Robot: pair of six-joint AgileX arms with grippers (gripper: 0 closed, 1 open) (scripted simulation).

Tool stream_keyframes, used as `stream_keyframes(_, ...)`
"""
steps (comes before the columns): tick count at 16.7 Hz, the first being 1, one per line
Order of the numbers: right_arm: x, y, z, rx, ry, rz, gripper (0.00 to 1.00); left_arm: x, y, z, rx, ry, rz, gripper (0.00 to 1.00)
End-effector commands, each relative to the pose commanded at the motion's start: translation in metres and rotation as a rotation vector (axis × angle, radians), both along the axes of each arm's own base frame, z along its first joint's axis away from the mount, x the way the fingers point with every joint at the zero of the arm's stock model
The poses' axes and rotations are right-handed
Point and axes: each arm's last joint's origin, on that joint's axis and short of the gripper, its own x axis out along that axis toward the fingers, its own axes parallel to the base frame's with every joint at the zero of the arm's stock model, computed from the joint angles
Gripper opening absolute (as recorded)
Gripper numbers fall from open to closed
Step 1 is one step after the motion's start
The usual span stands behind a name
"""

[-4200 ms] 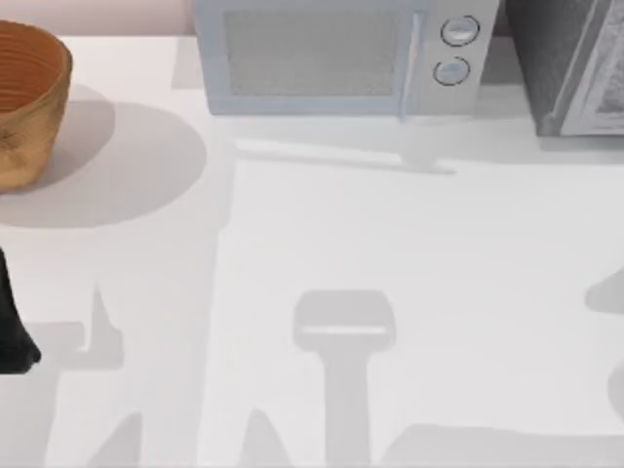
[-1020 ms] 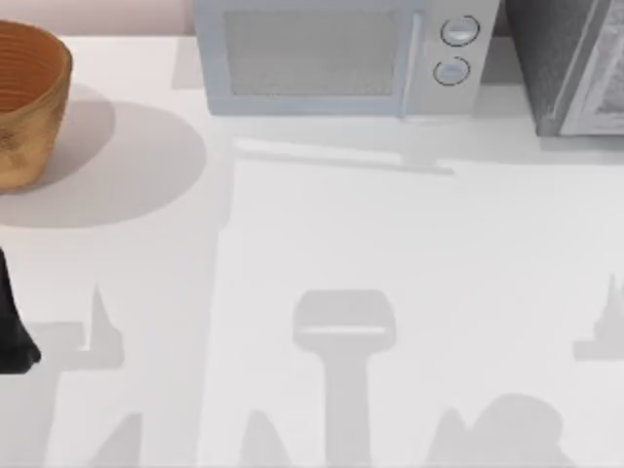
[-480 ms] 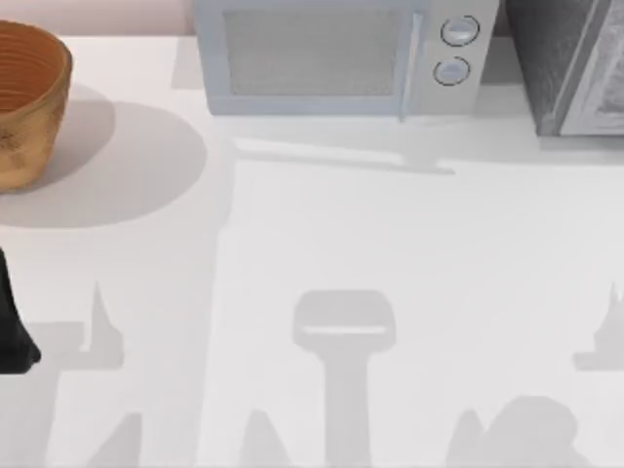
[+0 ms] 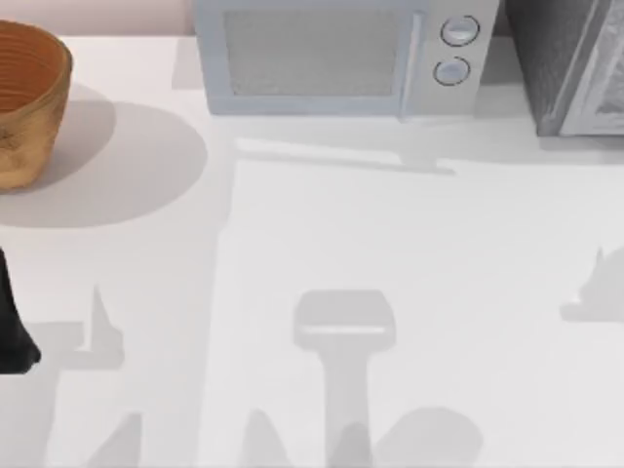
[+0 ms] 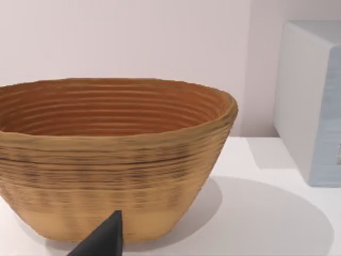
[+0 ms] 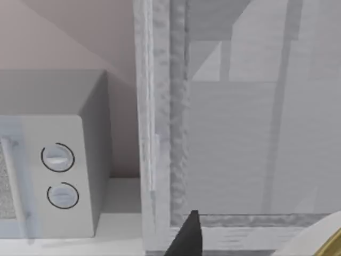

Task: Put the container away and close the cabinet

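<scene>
While I can't tell the jaws' state on left gripper (image 5: 105,240), near the basket (image 4: 24,102) at 10 o'clock, or right gripper (image 6: 186,237), facing the cabinet (image 4: 570,63) at 2 o'clock, risk is a thin rim grab slipping, or clipping the microwave (image 4: 336,58) in transit.

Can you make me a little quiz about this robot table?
1. True or false: the basket sits at the table's left side.
2. How many round knobs does the microwave have?
   A. one
   B. two
   C. four
3. What grey thing stands right of the microwave, at the back right?

Key:
1. True.
2. B. Two knobs, one above the other.
3. The cabinet. The right wrist view looks into it.
</scene>
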Motion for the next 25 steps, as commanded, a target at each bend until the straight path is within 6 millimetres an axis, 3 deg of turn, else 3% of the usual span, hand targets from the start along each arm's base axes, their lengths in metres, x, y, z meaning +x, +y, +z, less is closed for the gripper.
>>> stream_keyframes(3, 0.016, 0.005, 0.063, 0.000, 0.010, 0.005, 0.00, 0.000, 0.000, 0.000, 0.000, 0.000, 0.000, 1.00)
stream_keyframes(7, 0.053, 0.015, 0.144, 0.000, 0.016, 0.015, 0.00, 0.000, 0.000, 0.000, 0.000, 0.000, 0.000, 1.00)
stream_keyframes(12, 0.105, 0.032, 0.219, 0.001, 0.003, 0.019, 0.00, 0.000, 0.000, 0.000, 0.000, 0.000, 0.000, 1.00)
stream_keyframes(17, 0.139, 0.044, 0.253, 0.001, -0.015, 0.014, 0.00, 0.000, 0.000, 0.000, 0.000, 0.000, 0.000, 1.00)
stream_keyframes(25, 0.146, 0.044, 0.258, 0.002, -0.016, 0.009, 0.00, 0.000, 0.000, 0.000, 0.000, 0.000, 0.000, 1.00)
